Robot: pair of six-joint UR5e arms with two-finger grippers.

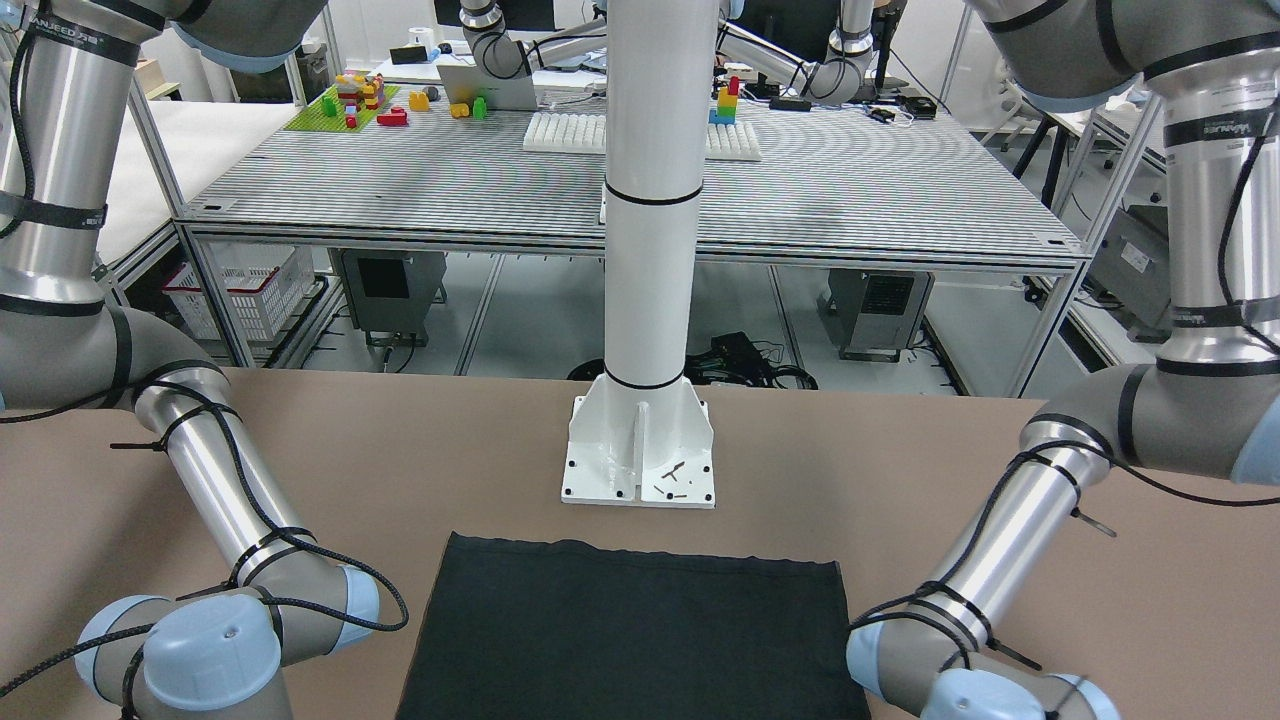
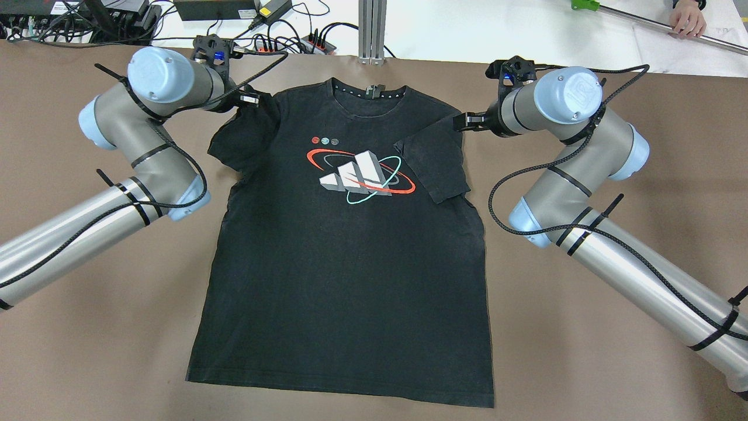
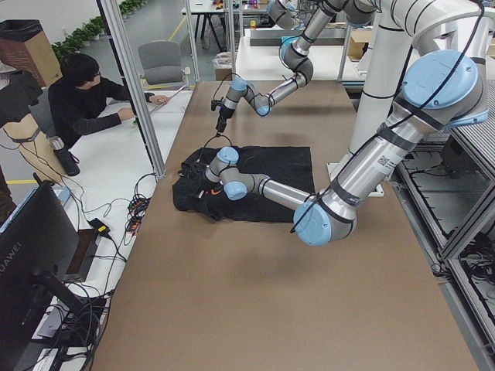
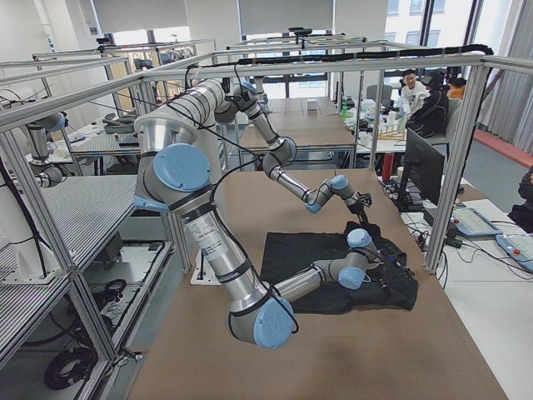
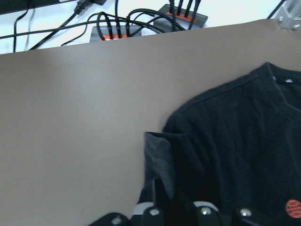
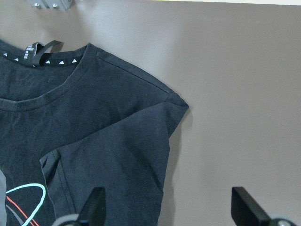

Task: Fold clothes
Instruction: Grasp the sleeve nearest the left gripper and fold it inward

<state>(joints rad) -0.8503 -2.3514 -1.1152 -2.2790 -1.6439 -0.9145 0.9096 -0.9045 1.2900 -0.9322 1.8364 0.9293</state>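
Observation:
The clothes are one black T-shirt [image 2: 345, 263] with a red, white and teal print, lying flat and face up on the brown table. Its hem [image 1: 630, 560] lies near the white pillar. The right sleeve [image 2: 435, 164] is folded inward onto the chest. My left gripper [image 2: 250, 99] sits at the shirt's left shoulder, shut on the raised left sleeve [image 5: 160, 155]. My right gripper [image 2: 470, 121] hovers by the right shoulder seam [image 6: 176, 101], open with its fingers [image 6: 96, 205] wide apart and nothing between them.
The white pillar's base plate [image 1: 640, 455] stands just behind the hem. Power strips and cables [image 2: 292, 44] run along the table's far edge past the collar. A person's hand [image 2: 686, 20] rests on the neighbouring white table, where someone sits [image 3: 85, 100].

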